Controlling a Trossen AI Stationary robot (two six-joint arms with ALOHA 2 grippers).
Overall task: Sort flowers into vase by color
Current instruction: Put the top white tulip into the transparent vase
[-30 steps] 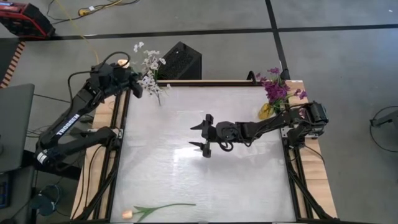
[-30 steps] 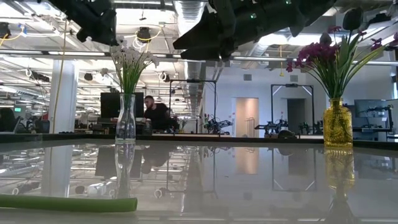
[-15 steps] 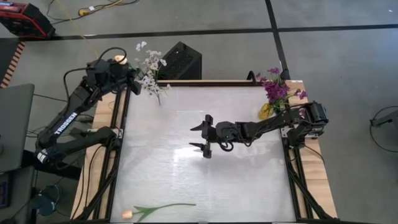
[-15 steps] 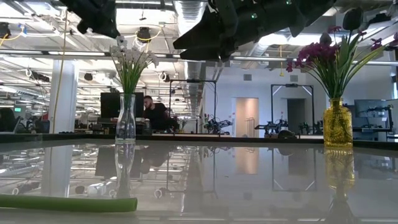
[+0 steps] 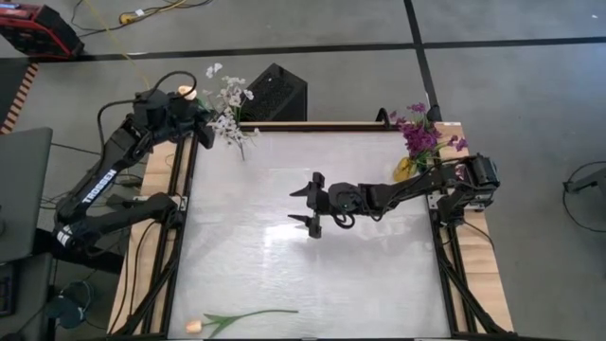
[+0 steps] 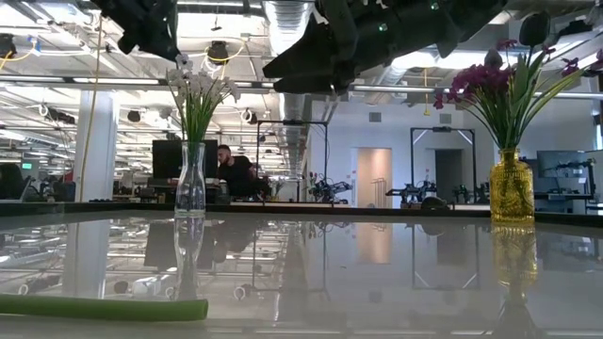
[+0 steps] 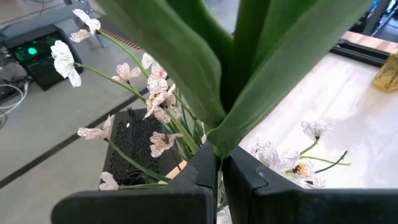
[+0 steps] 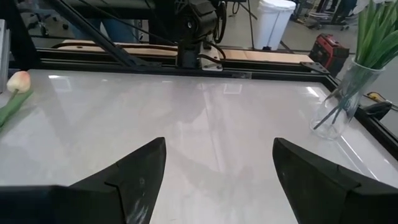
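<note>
High view: left gripper (image 5: 201, 128) up at the table's far left corner, just beside the white flowers (image 5: 227, 102); a peach bud (image 5: 187, 93) shows by its wrist. Right gripper (image 5: 312, 207) hangs over mid-table, fingers spread, nothing between them. Purple flowers (image 5: 420, 135) sit in the yellow vase (image 5: 405, 170) at the far right corner. One tulip (image 5: 241, 319) lies loose at the near edge. Low view: white sprays upright in the clear vase (image 6: 189, 179); loose tulip's stem (image 6: 104, 307) flat on the table (image 6: 377, 273). Left wrist view: fingers (image 7: 198, 177) clamped on a green stem (image 7: 239, 68) with broad leaves, white blooms right behind. Right wrist view: jaws wide apart, bare table between, loose tulip bud (image 8: 18, 81) well off. Judgement: step in hand is carrying a tulip at the clear vase; next calls for lowering the stem into a vase neck, though peach among white looks doubtful
</note>
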